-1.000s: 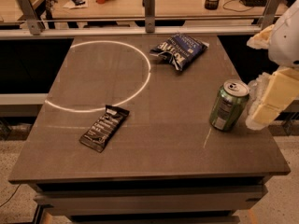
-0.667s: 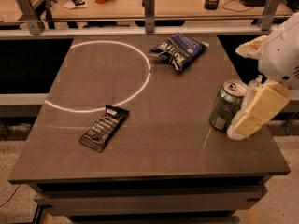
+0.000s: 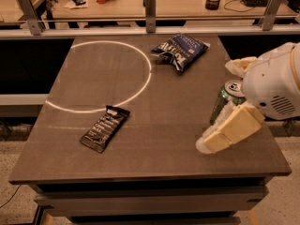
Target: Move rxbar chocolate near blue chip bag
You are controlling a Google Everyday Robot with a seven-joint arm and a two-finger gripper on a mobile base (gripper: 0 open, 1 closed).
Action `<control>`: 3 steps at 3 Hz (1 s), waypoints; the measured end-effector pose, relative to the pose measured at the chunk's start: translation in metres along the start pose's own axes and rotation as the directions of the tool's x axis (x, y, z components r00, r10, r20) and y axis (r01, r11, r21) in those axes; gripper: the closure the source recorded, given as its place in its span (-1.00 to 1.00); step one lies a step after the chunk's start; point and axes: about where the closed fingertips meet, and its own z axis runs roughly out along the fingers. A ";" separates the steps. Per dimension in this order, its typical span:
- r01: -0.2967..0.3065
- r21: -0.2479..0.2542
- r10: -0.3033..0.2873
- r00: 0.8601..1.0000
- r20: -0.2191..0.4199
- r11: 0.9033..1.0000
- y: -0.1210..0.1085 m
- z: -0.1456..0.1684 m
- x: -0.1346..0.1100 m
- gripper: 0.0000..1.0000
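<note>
The rxbar chocolate (image 3: 104,128), a flat black bar with white lettering lines, lies on the brown table (image 3: 154,153) at the front left, just below a white circle line. The blue chip bag (image 3: 180,50), crumpled dark blue with white lettering, lies at the back centre-right. My gripper (image 3: 213,142) hangs over the table's right side, in front of the green soda can (image 3: 225,100) and well right of the bar. It holds nothing that I can see.
A white arm housing (image 3: 274,86) fills the right edge and hides part of the can. A metal rail with posts (image 3: 150,6) runs behind the table. A desk with clutter lies beyond it.
My arm and gripper have moved left and forward, in over the table's right side and in front of the can. The bar, bag and can have not moved.
</note>
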 end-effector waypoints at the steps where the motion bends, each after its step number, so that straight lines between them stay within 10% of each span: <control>1: -0.017 0.001 0.017 0.998 0.069 1.000 0.006 0.026 -0.005 -1.00; 3: 0.054 0.002 -0.054 0.991 0.126 0.999 0.020 0.077 -0.033 -1.00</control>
